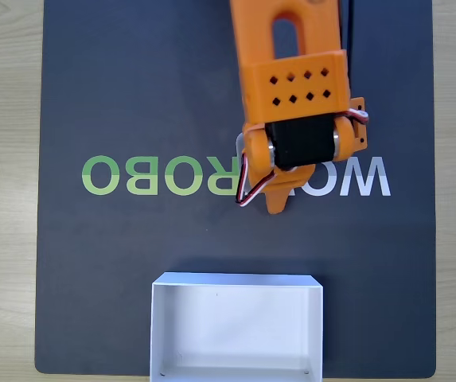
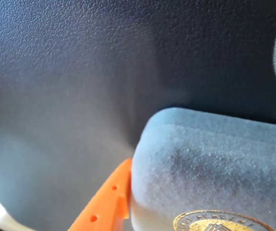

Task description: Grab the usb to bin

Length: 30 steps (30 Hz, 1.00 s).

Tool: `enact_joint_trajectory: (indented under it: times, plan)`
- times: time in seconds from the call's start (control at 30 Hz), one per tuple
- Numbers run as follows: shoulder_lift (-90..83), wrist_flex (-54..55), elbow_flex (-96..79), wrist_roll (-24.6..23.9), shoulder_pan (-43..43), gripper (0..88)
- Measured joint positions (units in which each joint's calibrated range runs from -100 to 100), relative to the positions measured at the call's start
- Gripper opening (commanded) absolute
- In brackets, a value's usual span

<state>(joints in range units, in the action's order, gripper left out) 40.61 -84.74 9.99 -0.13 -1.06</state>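
In the wrist view the usb (image 2: 210, 173) looms very close: a dark-grey rounded-square piece lying on the dark mat, its gold emblem cut off by the bottom edge. One orange finger (image 2: 110, 202) touches its left edge; the other finger is out of frame. In the fixed view the orange arm reaches down from the top, and my gripper (image 1: 276, 200) points at the mat near the printed lettering, with the usb hidden beneath it. The bin (image 1: 236, 285), a shallow white box, sits at the bottom centre, well below the gripper.
A dark mat (image 1: 100, 263) with green and white lettering covers the wooden table (image 1: 5, 191). Red, white and black wires (image 1: 247, 187) loop beside the gripper's left side. Bare mat lies between gripper and bin.
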Motion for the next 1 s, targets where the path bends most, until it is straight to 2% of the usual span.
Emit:
enact_joint_trajectory:
  times: [0.1, 0.4, 0.7, 1.0]
  plan:
    - [0.0, 0.1, 0.1, 0.0, 0.1, 27.0]
    - [0.0, 0.1, 0.2, 0.0, 0.1, 10.3]
    - [-2.4, -0.2, 0.2, 0.0, 0.2, 9.7]
    - [-25.9, -1.4, 0.2, 0.1, -0.9, 9.7]
